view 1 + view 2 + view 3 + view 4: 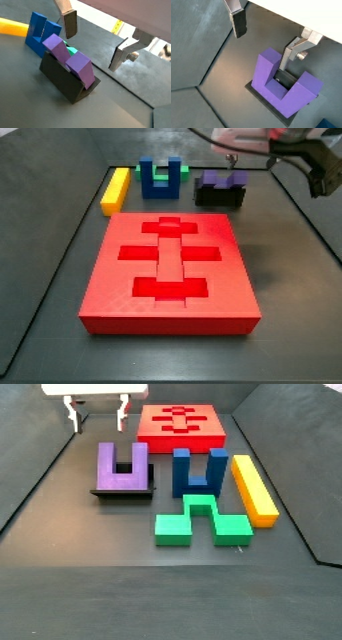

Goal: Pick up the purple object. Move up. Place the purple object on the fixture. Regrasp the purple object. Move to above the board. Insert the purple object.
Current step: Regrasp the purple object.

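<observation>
The claw (100, 414) hangs released, its silver fingers (238, 20) spread wide with nothing between them. Below and just off to one side of it, the purple block (122, 466) sits on the fixture (123, 492), prongs up (well seated, going by both wrist views). In a side view the board (170, 268) lies well apart from the claw, nearer the camera. A blue block (198, 471) stands just beside the purple one.
</observation>
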Tool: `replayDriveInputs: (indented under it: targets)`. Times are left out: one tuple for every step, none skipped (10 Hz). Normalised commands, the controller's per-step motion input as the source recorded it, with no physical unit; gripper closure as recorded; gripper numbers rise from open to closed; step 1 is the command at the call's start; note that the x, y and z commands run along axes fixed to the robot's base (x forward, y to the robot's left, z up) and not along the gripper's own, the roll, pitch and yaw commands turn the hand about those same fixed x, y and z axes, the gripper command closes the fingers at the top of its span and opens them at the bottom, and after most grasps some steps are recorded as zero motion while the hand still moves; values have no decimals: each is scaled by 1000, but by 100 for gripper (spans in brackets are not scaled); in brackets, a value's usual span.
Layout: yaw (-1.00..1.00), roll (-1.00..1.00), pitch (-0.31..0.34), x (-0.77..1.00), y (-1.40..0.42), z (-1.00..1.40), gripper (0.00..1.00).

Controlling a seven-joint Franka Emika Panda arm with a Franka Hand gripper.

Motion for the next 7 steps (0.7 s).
replayDriveInputs:
  targets:
    - [300,420,0,91,0,-266,0]
    - [303,380,31,123,0,-274,0]
    - [331,343,49,163,0,-300,0]
    - [354,317,31,183,0,-303,0]
    - [326,251,37,146,0,-246,0]
    - [303,157,69,166,29,-174,0]
    - [297,171,91,200,11,-186,0]
